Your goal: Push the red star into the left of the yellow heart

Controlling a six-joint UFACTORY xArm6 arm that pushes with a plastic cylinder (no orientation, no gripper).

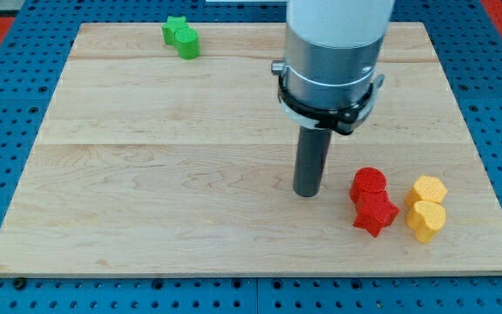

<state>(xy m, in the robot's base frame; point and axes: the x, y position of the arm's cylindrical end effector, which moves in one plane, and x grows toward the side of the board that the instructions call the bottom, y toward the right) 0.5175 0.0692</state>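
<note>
The red star (pixel 375 215) lies near the view's bottom right, just left of the yellow heart (pixel 425 220), with a small gap between them. A red round block (pixel 369 184) touches the star's upper side. A yellow hexagon (pixel 429 189) sits just above the heart. My tip (pixel 307 193) rests on the board to the left of the red blocks, a short way from them and touching neither.
Two green blocks (pixel 181 37) sit together near the view's top left edge of the wooden board (pixel 146 174). The arm's white and grey body (pixel 331 52) hangs over the top centre. Blue pegboard surrounds the board.
</note>
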